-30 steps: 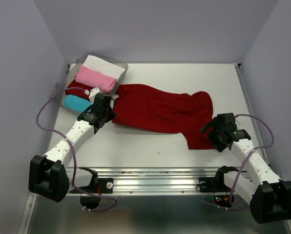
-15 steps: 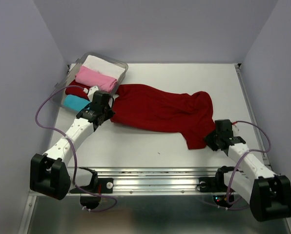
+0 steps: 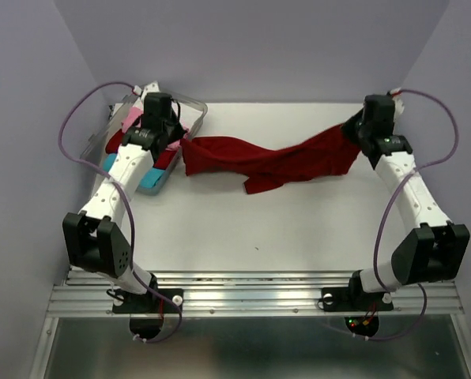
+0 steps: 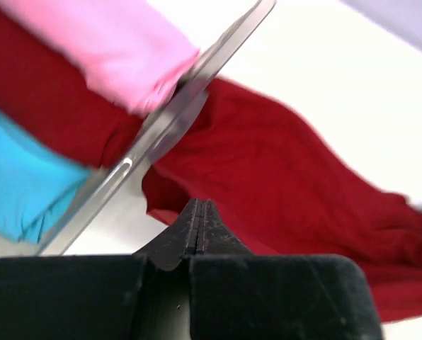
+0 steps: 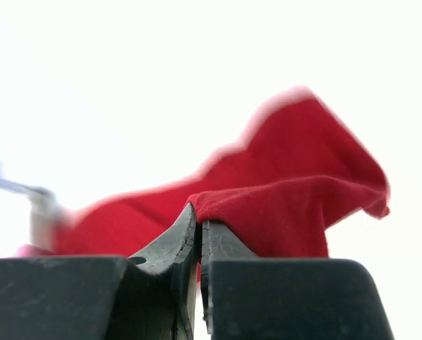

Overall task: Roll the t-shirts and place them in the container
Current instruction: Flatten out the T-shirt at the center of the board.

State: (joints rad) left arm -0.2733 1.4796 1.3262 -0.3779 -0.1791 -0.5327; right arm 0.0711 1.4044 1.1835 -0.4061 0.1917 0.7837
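The large dark red t-shirt (image 3: 275, 162) hangs stretched between my two grippers across the back half of the table, sagging in the middle. My left gripper (image 3: 180, 140) is shut on its left edge, next to the bin; in the left wrist view the shut tips (image 4: 199, 205) meet the red cloth (image 4: 282, 177). At the back right, my right gripper (image 3: 352, 130) is shut on the shirt's other end, and the cloth (image 5: 289, 205) folds over its tips (image 5: 199, 216). Pink (image 3: 131, 118), cyan (image 3: 152, 178) and another dark red (image 3: 117, 142) rolled t-shirt lie in the bin.
The clear plastic bin (image 3: 192, 106) stands at the back left corner; its rim (image 4: 197, 78) runs just beside my left gripper. Purple walls close in the table on three sides. White table surface (image 3: 259, 229) lies in front of the shirt.
The right gripper has shut on the shirt's right end and carried it to the back right. The left arm has moved back over the bin. The shirt now hangs stretched.
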